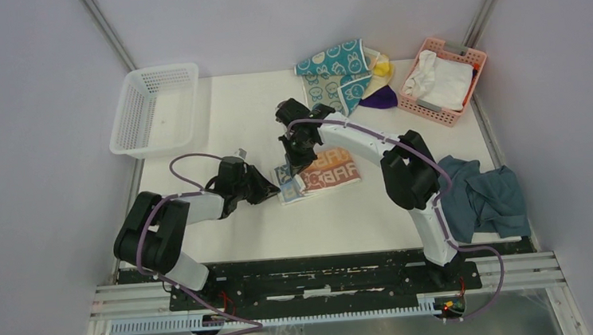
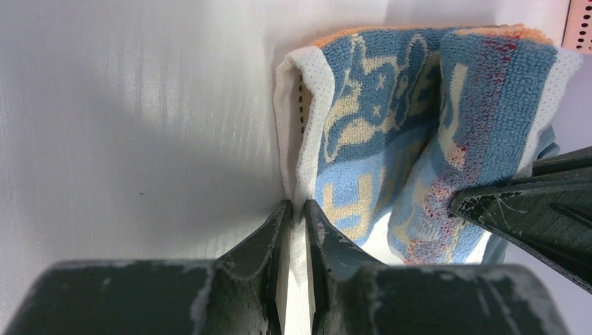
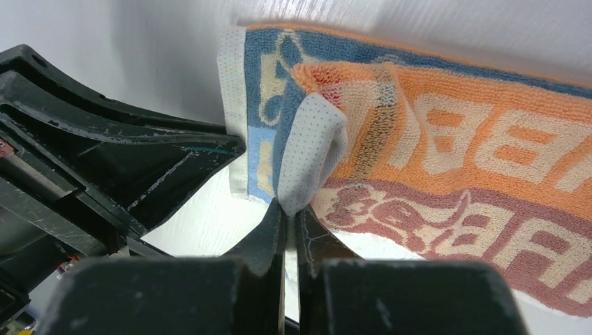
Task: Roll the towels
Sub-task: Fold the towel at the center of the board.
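Note:
The peach-orange printed towel (image 1: 332, 169) lies flat mid-table, its left end folded up and showing a blue printed underside (image 2: 370, 139). My left gripper (image 1: 275, 191) (image 2: 297, 211) is shut on the white hem at that end. My right gripper (image 1: 294, 172) (image 3: 290, 209) comes down from behind, shut on the dotted white corner of the folded flap (image 3: 317, 150). The two grippers nearly touch. A teal towel with rabbit faces (image 1: 338, 72), a pale yellow towel (image 1: 382, 66) and a deep purple towel (image 1: 380, 98) lie heaped at the back.
A white plastic basket (image 1: 159, 69) stands at the back left. A pink basket (image 1: 448, 46) holding a white cloth (image 1: 442, 82) stands at the back right. A dull blue-grey cloth (image 1: 483, 197) is crumpled at the right edge beside the right arm.

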